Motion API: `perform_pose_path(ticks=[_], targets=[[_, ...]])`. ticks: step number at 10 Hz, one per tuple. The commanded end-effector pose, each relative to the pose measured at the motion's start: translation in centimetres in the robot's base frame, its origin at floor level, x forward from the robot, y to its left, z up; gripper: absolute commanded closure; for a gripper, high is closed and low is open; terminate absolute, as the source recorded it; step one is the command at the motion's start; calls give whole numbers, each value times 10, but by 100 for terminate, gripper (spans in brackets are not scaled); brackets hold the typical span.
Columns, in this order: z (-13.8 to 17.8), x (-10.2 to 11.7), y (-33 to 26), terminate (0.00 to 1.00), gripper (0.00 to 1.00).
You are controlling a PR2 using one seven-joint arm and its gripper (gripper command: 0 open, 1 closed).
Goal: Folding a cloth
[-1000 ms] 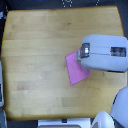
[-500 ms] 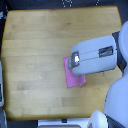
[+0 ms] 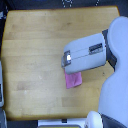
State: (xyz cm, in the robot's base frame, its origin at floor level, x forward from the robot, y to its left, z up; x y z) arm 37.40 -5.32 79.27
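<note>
The bright pink cloth [image 3: 74, 80] lies flat on the wooden table [image 3: 35, 55], right of the middle in the exterior view. Only its lower part shows; the rest is hidden under my arm. The arm's big grey-white body [image 3: 90, 52] reaches in from the exterior view's right and hangs over the cloth. Its dark front end [image 3: 64, 59] is just above the cloth's top edge. The fingers do not show clearly, so I cannot tell whether the gripper is open or shut, or whether it touches the cloth.
The robot's white body [image 3: 117, 95] fills the exterior view's right and lower right side. A pale object [image 3: 2, 90] sits at the table's left edge. Dark floor surrounds the table at the top.
The arm has reached further toward the exterior view's left and now covers the cloth's upper part. The visible pink patch sits lower than before.
</note>
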Motion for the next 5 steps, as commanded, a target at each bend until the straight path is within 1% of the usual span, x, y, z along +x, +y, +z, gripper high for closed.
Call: perform_pose_path(ticks=[1, 4, 5], targets=[[-10, 16, 9, 0, 100], [-11, 21, 7, 0, 100], [-12, 30, 12, 0, 100]])
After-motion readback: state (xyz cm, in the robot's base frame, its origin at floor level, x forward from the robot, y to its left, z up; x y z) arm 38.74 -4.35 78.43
